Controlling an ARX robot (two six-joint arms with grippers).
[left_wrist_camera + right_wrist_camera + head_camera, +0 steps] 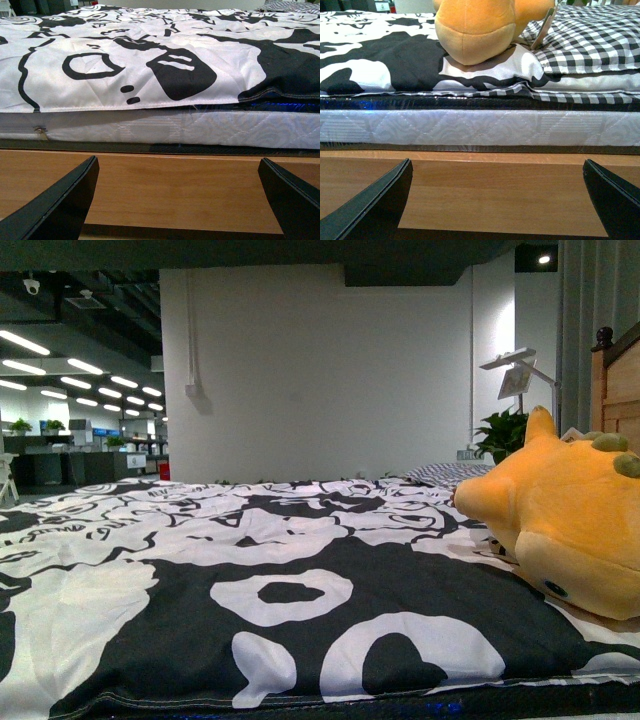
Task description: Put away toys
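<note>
An orange-yellow plush toy [570,520] with a dark eye and olive-green bumps lies on the bed at the right, on the black-and-white duvet [250,580]. In the right wrist view its snout [475,30] rests near the bed's edge, above and beyond my right gripper [500,200], which is open and empty in front of the wooden bed frame [500,185]. My left gripper [180,200] is open too, with nothing between its fingers, low before the frame [175,185] and facing the mattress side [150,127]. Neither gripper shows in the front view.
A checked pillow [590,35] lies beside the toy. A wooden headboard [620,380] stands at the far right, with a plant [503,432] and a lamp [515,370] behind the bed. The white mattress [470,127] sits on the wooden frame.
</note>
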